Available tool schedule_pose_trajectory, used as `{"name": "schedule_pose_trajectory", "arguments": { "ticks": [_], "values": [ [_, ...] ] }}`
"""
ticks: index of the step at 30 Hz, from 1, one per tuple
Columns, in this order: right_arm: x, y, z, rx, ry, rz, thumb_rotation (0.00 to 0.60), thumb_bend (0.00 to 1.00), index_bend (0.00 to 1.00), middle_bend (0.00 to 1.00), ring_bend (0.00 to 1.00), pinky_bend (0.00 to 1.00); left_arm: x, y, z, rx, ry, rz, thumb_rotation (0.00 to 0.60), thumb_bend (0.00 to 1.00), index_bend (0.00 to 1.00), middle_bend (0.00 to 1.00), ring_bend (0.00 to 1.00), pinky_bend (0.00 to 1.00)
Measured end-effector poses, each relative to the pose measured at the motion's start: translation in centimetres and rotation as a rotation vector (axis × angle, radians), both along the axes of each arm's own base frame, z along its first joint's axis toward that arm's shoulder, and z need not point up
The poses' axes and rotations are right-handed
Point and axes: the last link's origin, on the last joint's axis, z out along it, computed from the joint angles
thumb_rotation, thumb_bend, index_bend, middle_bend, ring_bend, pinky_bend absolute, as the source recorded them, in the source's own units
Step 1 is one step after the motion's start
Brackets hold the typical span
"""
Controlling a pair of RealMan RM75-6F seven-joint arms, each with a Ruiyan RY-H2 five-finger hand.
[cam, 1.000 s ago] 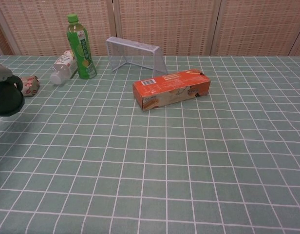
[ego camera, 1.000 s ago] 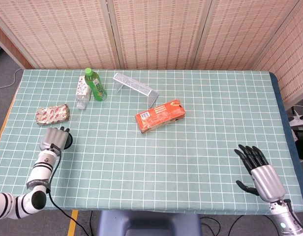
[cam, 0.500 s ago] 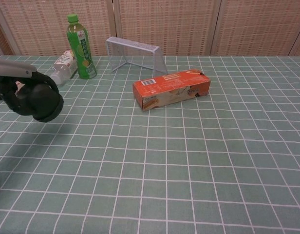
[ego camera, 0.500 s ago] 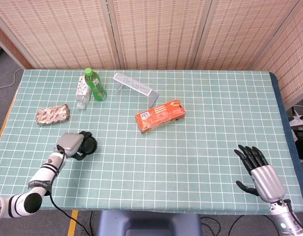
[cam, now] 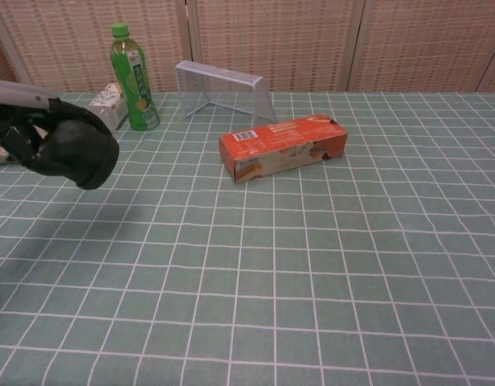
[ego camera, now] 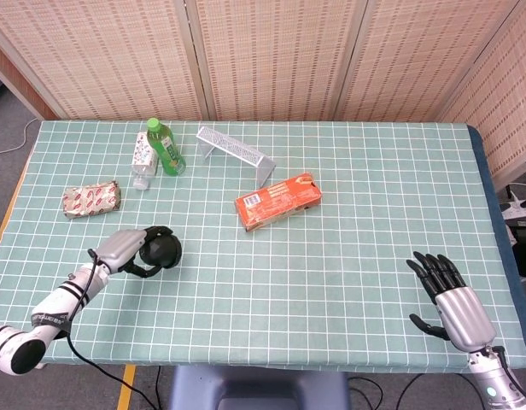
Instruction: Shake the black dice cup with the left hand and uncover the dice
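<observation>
While left hand [ego camera: 126, 248] grips lifted black dice cup [cam: 77, 154], contents hidden; right hand [ego camera: 449, 299] splayed, empty.

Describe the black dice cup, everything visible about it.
The black dice cup is a matte, dark, rounded cup that looks like leather or plastic. The left hand grips it, fingers wrapped around its body. It is tilted on its side, lifted off the green checked tablecloth with its shadow below, at the near left of the table. Its opening and any dice cannot be seen.
</observation>
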Motion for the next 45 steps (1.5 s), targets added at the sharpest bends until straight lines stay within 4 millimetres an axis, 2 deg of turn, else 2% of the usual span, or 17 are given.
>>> {"name": "schedule_pose_trajectory", "arguments": {
  "ticks": [7,13,20,24,26,28,30,33,35,38,45],
  "values": [
    [0.0,0.0,0.0,0.001,-0.005,0.000,0.600,0.12,0.00,0.00,0.00,0.00,-2.7,0.0,-0.5,-0.075,0.290,-0.040,0.600,0.41,0.59,0.63,0.61,0.78],
    [0.0,0.0,-0.1,0.005,-0.006,-0.001,0.600,0.12,0.00,0.00,0.00,0.00,-3.7,0.3,-1.2,-0.032,0.483,-0.073,0.600,0.41,0.58,0.62,0.61,0.76],
    [0.0,0.0,-0.2,0.004,-0.008,-0.002,0.600,0.12,0.00,0.00,0.00,0.00,-4.1,0.3,-2.6,0.015,0.599,-0.111,0.600,0.41,0.51,0.59,0.59,0.71],
    [0.0,0.0,-0.2,0.006,-0.010,-0.001,0.600,0.12,0.00,0.00,0.00,0.00,-4.6,0.3,-3.4,0.021,0.643,-0.108,0.600,0.41,0.49,0.58,0.58,0.65],
    [0.0,0.0,-0.2,0.005,-0.011,0.000,0.600,0.12,0.00,0.00,0.00,0.00,-4.8,0.2,-3.8,0.014,0.650,-0.102,0.600,0.41,0.46,0.54,0.55,0.59],
    [0.0,0.0,-0.1,0.002,-0.012,0.000,0.600,0.12,0.00,0.00,0.00,0.00,-4.9,0.2,-4.1,0.008,0.650,-0.099,0.600,0.41,0.40,0.46,0.47,0.52],
    [0.0,0.0,-0.1,0.001,-0.014,0.000,0.600,0.12,0.00,0.00,0.00,0.00,-5.0,0.2,-4.2,0.008,0.646,-0.095,0.600,0.40,0.28,0.36,0.37,0.43],
    [0.0,0.0,0.0,0.000,-0.014,0.000,0.600,0.12,0.00,0.00,0.00,0.00,-5.1,0.2,-4.2,0.011,0.640,-0.091,0.600,0.37,0.05,0.14,0.16,0.32],
    [0.0,-0.1,0.0,0.000,-0.014,-0.001,0.600,0.12,0.00,0.00,0.00,0.00,-5.1,0.2,-4.2,0.012,0.637,-0.092,0.600,0.37,0.00,0.02,0.06,0.25],
    [0.0,-0.1,0.0,-0.001,-0.015,-0.001,0.600,0.12,0.00,0.00,0.00,0.00,-5.1,0.2,-4.3,0.014,0.631,-0.093,0.600,0.37,0.00,0.00,0.00,0.19],
    [0.1,0.0,0.0,-0.001,-0.018,-0.001,0.600,0.12,0.00,0.00,0.00,0.00,-5.4,0.2,-4.3,0.021,0.630,-0.095,0.600,0.37,0.00,0.00,0.00,0.12]
  ]
}}
